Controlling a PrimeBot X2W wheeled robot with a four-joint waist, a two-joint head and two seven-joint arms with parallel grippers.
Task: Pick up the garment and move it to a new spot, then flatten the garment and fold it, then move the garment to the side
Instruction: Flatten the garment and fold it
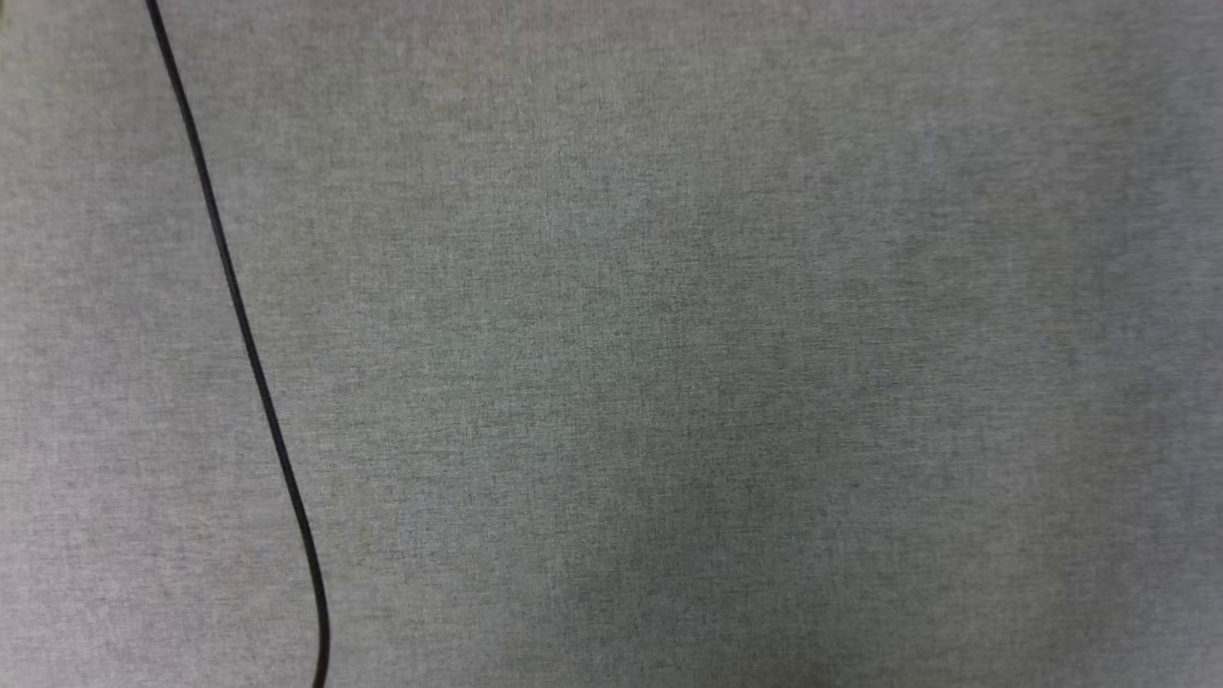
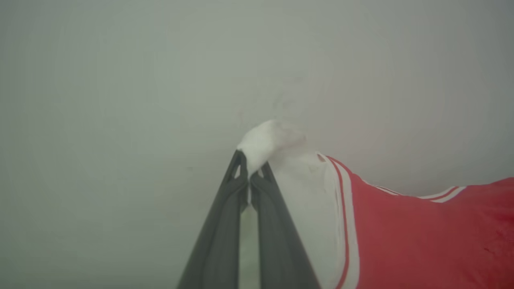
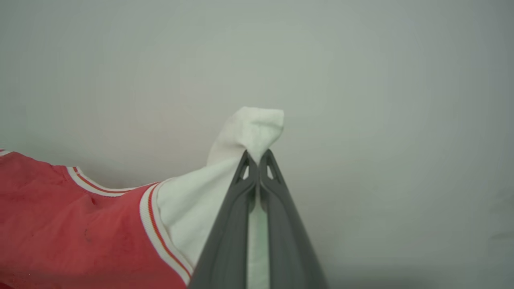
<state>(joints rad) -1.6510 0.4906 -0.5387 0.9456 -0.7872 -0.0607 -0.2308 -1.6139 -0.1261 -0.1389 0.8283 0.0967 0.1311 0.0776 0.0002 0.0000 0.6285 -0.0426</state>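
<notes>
In the left wrist view my left gripper (image 2: 249,168) is shut on a bunched fold of white sleeve of the garment (image 2: 421,237). Its red body with red-and-white striped trim stretches away to the right. The right wrist view has my right gripper (image 3: 257,158) pinched shut on the other white sleeve of the garment (image 3: 72,228), and here the red body runs off to the left. Both sleeve tips poke up past the fingertips. The printed numbers and letters are hidden.
The head view looks down on a flat grey fabric surface (image 1: 726,344). A thin black cable (image 1: 250,354) crosses its left side from the top edge down to the bottom edge. Behind the garment in both wrist views lies a plain pale grey background.
</notes>
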